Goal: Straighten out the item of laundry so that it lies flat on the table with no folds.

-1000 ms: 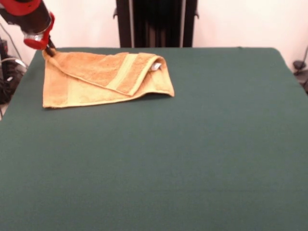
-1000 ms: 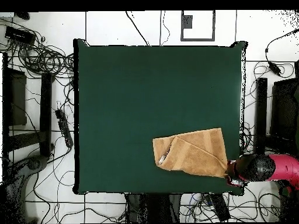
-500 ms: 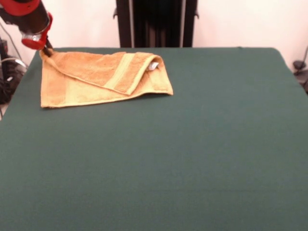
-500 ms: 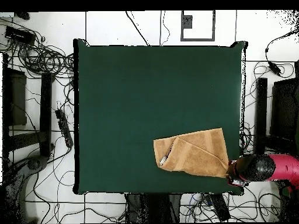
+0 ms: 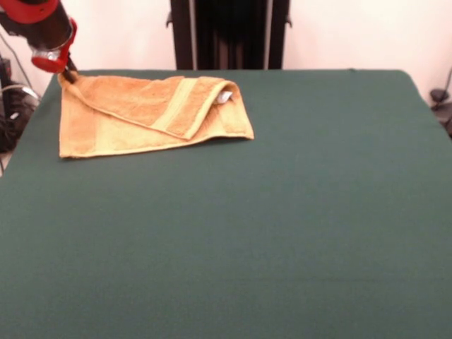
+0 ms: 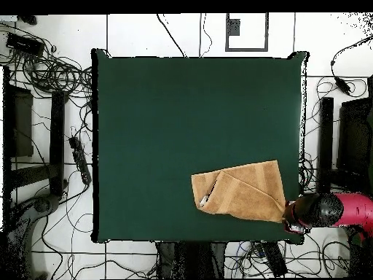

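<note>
Item: towel [image 5: 141,113], one piece, orange-tan terry with paler woven border bands. Condition: folded, not flat. An upper layer is turned diagonally over the lower one, so that one pale band runs slantwise across the middle while another lies along the near edge in the front view. A small white care tag [image 5: 224,97] shows at the folded end, on the side away from the arm.

Location: on the dark green surface [image 5: 282,226], in the corner next to the arm, close to two of its edges. Most of the surface is well apart from the towel.

Gripper [image 5: 69,73]: at the towel's outermost corner, touching the cloth there, which rises slightly to meet it. Whether it is clamped on the corner or merely resting against it cannot be told in either view. The red and black arm [image 5: 41,25] stands above it.

Front view only: the slight lift of the corner at the gripper, and the thickness of the fold.

Overhead view only: the towel's [image 6: 239,191] full outline, a rough wedge narrowing away from the arm [image 6: 328,211]; the gripper's tips are hidden beneath the arm; cables [image 6: 51,73] on the tiled floor around the surface [image 6: 182,117].
</note>
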Available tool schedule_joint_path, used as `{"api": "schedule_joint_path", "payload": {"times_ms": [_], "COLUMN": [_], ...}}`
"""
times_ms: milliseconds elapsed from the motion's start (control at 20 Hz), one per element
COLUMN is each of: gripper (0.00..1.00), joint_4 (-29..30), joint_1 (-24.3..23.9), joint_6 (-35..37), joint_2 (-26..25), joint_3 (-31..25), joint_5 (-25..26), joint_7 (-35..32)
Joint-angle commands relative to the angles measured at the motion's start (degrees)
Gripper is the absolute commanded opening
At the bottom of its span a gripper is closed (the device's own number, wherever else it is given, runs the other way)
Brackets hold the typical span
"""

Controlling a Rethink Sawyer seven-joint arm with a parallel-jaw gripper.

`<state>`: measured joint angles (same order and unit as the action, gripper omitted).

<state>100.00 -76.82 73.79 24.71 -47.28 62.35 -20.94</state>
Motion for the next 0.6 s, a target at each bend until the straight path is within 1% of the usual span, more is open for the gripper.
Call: {"api": "schedule_joint_path", "payload": {"times_ms": [50,600], "gripper": [1.00,1.00], "joint_4": [-3.58,-2.52], "joint_1": [2.90,2.91], "joint_6": [-1.22,-1.56], "joint_2": [-0.14,0.64], "joint_3": [3.51,4.10], "joint_5": [3.79,2.95], "joint_7": [16.97,14.30]}}
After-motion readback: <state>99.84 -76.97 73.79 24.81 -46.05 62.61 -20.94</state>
